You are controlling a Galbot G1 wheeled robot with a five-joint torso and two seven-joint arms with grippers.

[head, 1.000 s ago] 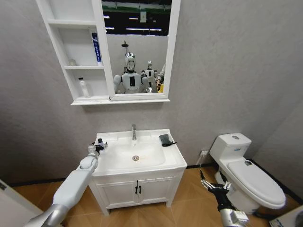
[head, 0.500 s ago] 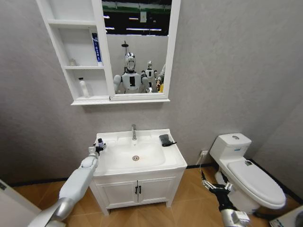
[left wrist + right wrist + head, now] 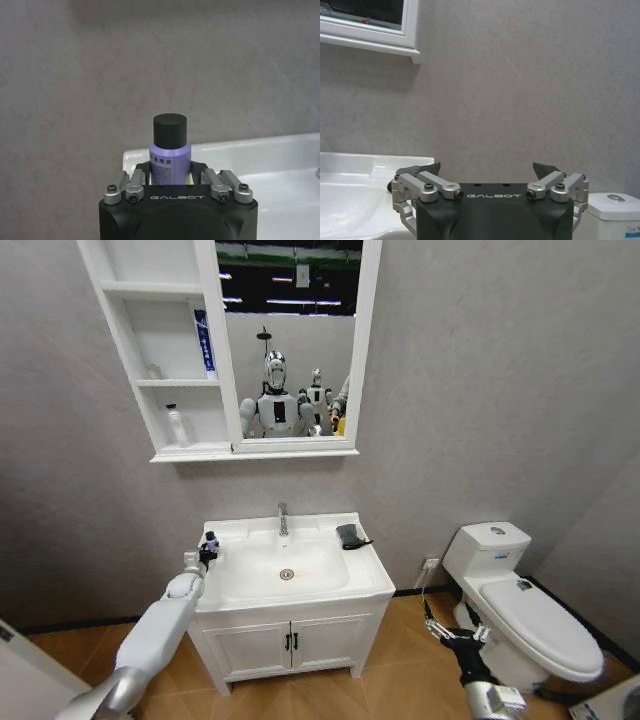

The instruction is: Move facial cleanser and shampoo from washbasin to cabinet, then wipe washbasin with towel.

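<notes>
- A purple bottle (image 3: 170,160) with a black cap is being held by the left gripper (image 3: 170,176), fingers clamped on its body; upright in the left wrist view.
- In the head view the left gripper (image 3: 207,546) is being held at the back-left corner of the washbasin (image 3: 300,595); the bottle (image 3: 210,539) is showing as a small dark-capped item at the gripper tip.
- Change over the last second: gripper and bottle are being raised slightly, up and back toward the wall. The head view itself is not shifting, so this is being read as arm motion.
- Judged meaning: the bottle is being lifted off the surface, so the transfer to the cabinet (image 3: 160,380) is starting. Whether the base is fully clear of the surface cannot be told.
- Cabinet shelves are already carrying a blue-and-white tube (image 3: 203,342) on the middle shelf and a small clear bottle (image 3: 177,426) on the lower one. The held bottle is being judged as the last item to move, though its label is too small to read.
- The towel (image 3: 350,535) is lying untouched at the back-right of the washbasin, beside the tap (image 3: 283,518); wiping is not yet started.
- The right gripper (image 3: 488,172) is parked low beside the toilet (image 3: 520,605), fingers apart, nothing held.
</notes>
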